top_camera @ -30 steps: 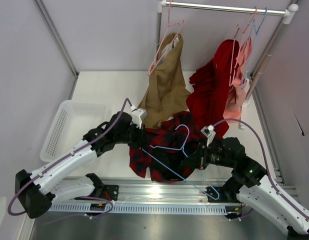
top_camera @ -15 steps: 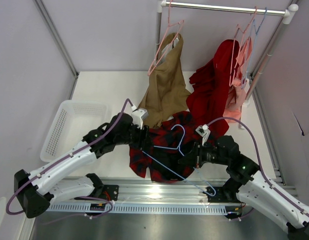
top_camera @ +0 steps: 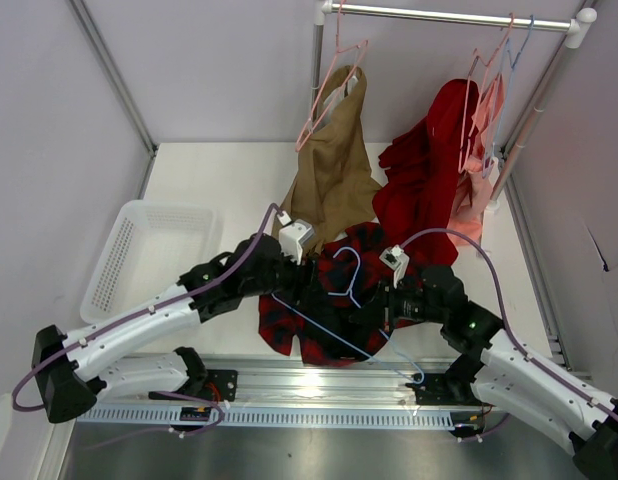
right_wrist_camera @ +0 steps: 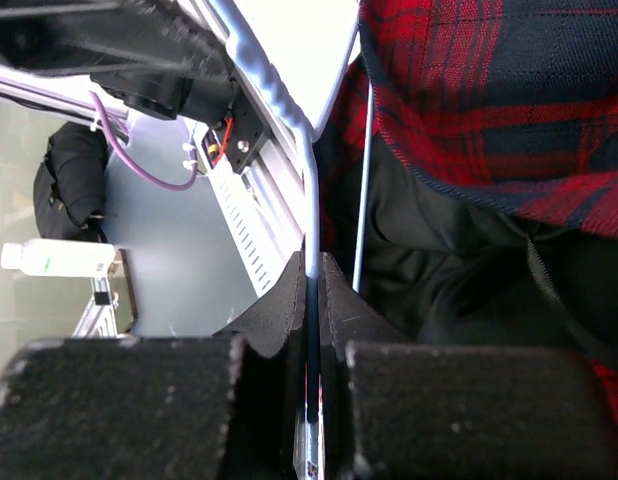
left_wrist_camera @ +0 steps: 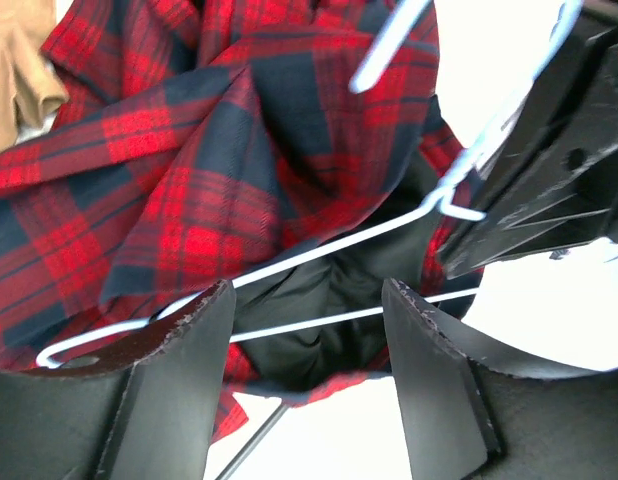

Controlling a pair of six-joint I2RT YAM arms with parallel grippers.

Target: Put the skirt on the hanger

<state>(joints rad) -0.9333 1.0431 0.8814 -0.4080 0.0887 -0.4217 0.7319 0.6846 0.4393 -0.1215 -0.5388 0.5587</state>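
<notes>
The red and navy plaid skirt point(top_camera: 319, 325) lies crumpled on the table near its front edge, with its dark lining showing. The light-blue wire hanger point(top_camera: 341, 262) lies slanted across the skirt, hook end toward the back. My right gripper point(top_camera: 377, 306) is shut on one wire of the hanger point(right_wrist_camera: 310, 185), beside the skirt's hem point(right_wrist_camera: 489, 90). My left gripper point(top_camera: 315, 282) hovers open over the skirt point(left_wrist_camera: 189, 170). Two wires of the hanger point(left_wrist_camera: 339, 238) cross the gap between its fingers point(left_wrist_camera: 194, 340), and the dark lining lies below them.
A white basket point(top_camera: 139, 250) sits at the left. A tan garment point(top_camera: 334, 170) and a plain red garment point(top_camera: 424, 185) hang from pink hangers point(top_camera: 334, 90) on the rail point(top_camera: 449, 15) at the back, their hems reaching the skirt.
My left gripper has opened wide and moved right over the skirt and hanger. My right arm has carried the hanger left and toward the back.
</notes>
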